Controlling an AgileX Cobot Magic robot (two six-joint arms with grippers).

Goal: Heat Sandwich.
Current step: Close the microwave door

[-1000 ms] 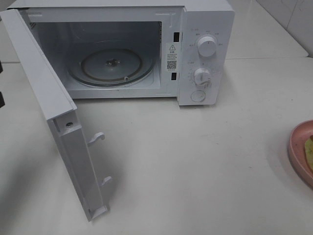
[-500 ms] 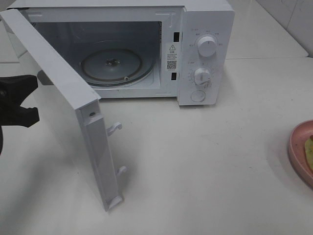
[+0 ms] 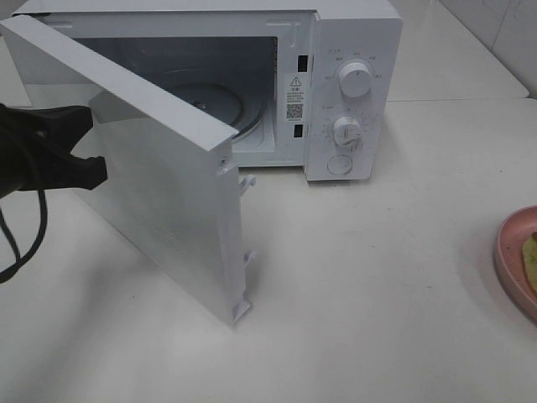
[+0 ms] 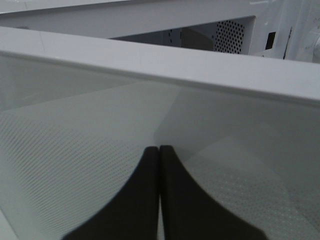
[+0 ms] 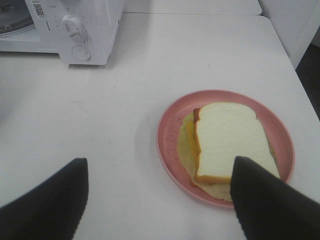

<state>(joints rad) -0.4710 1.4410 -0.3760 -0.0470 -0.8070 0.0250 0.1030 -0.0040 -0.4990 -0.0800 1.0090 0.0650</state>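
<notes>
Standing half-swung at the centre-left of the exterior high view, the microwave door (image 3: 180, 214) is seen with its free edge near the lower middle of the frame and its hinge side at the upper left. The left gripper (image 3: 84, 155) is placed against the outer face of this door at the left edge of the frame, and its two dark fingers (image 4: 145, 200) are pressed together, with nothing between them (the left wrist view shows them side by side in front of the door's dotted window). A black cable (image 3: 21, 243) is hung below that arm. At the right edge, in the lower half, a part of the pink plate (image 3: 512, 252) is visible on the white table (image 3: 377, 294). In the right wrist view the sandwich (image 5: 227, 145) is seen lying on this plate, and the right gripper (image 5: 160, 200) is held above the table with its fingers wide apart, one of them overlapping the sandwich's corner; contact cannot be told. Farther back, the microwave (image 3: 352, 92) is set at the upper middle, with the glass turntable (image 3: 239, 105) partly hidden behind the door.
</notes>
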